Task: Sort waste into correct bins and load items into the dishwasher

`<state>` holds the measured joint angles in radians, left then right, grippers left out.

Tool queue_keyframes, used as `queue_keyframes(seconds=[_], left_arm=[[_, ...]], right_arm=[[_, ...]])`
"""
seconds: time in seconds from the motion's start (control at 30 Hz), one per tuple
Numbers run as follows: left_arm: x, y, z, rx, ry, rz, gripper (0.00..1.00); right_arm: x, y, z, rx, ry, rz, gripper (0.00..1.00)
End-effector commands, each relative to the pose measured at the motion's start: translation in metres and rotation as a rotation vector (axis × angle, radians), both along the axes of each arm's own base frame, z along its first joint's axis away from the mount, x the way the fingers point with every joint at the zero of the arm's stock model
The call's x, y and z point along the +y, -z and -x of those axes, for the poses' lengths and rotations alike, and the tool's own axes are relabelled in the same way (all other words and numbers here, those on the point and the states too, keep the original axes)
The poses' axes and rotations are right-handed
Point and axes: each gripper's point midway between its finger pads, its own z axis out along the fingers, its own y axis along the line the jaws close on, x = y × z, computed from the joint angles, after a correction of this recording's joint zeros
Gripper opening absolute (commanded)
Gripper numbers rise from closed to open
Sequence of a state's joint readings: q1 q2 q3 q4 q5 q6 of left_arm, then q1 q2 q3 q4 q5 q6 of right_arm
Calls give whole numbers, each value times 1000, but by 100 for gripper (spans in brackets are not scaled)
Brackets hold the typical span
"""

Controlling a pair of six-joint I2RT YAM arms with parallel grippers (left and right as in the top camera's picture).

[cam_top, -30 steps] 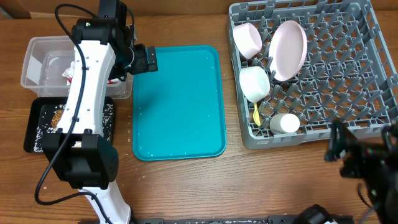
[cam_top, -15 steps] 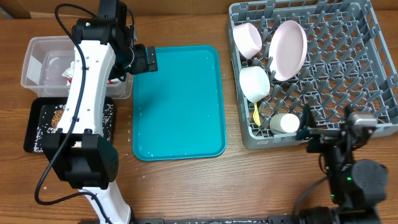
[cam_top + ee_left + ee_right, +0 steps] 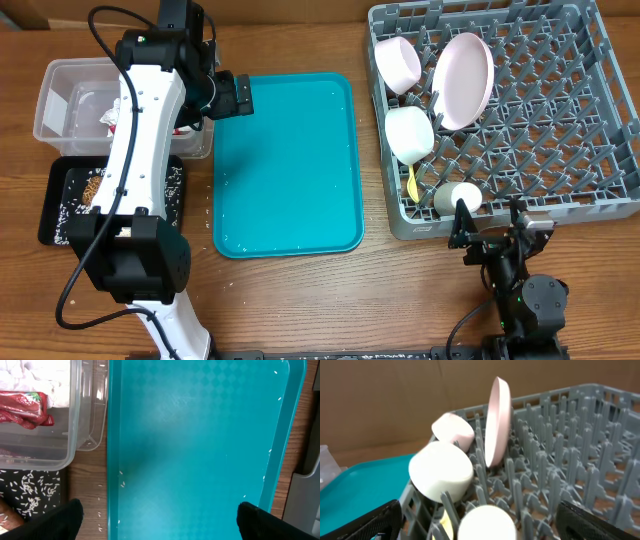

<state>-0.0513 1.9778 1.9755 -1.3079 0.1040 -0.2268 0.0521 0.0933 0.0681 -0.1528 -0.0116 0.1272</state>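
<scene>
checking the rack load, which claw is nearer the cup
Right. The right claw is just in front of the cup; the left claw is across the tray, by the tub.

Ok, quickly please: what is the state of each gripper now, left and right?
Left gripper: open, holding nothing, over the teal tray.
Right gripper: open, holding nothing, facing the dish rack.

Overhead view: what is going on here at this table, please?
Sorting looks nearly done. The dish rack holds two bowls, a plate, a cup and a yellow spoon. The clear tub holds paper and a red wrapper; the black tray holds rice. The teal tray bears only stray grains. The left pincer and the right pincer are open and empty.
</scene>
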Motion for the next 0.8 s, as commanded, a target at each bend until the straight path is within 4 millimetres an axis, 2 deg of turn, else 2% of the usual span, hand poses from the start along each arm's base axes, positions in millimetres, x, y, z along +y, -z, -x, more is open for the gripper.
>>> queue_keyframes(seconds=[0.0, 0.13, 0.77], left_arm=[[3, -9, -3, -30, 7, -5, 100], [3, -9, -3, -30, 7, -5, 100], [2, -9, -3, -30, 7, -5, 100]], right_arm=[[-4, 1, 2, -24, 10, -10, 100], [-6, -8, 3, -65, 17, -11, 100], [-6, -8, 3, -68, 17, -11, 100]])
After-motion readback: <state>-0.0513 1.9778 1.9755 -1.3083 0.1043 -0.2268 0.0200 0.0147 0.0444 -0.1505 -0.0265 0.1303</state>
